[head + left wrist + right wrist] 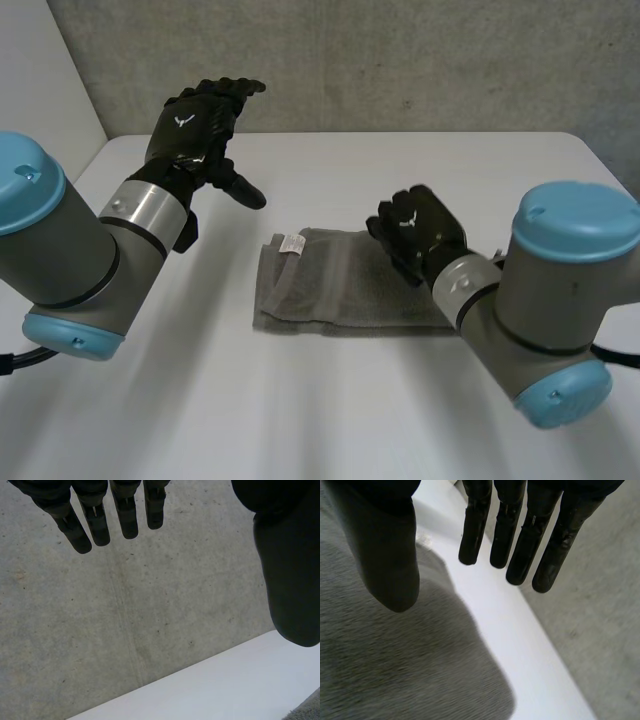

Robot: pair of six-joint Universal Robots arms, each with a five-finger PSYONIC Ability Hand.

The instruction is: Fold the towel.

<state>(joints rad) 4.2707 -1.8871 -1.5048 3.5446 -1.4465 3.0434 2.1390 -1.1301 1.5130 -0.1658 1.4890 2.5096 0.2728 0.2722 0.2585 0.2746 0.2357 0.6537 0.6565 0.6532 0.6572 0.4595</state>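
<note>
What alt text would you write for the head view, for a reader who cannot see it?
A folded grey towel lies on a white table, a white label at its left end. The right hand is over its right end; the left hand is raised, open, apart from it.

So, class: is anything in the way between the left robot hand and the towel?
Nothing visible. The left robot hand is raised, open, beyond the labelled end of the towel; only bare white table lies between them.

Soft, even, fairly bright light
</note>
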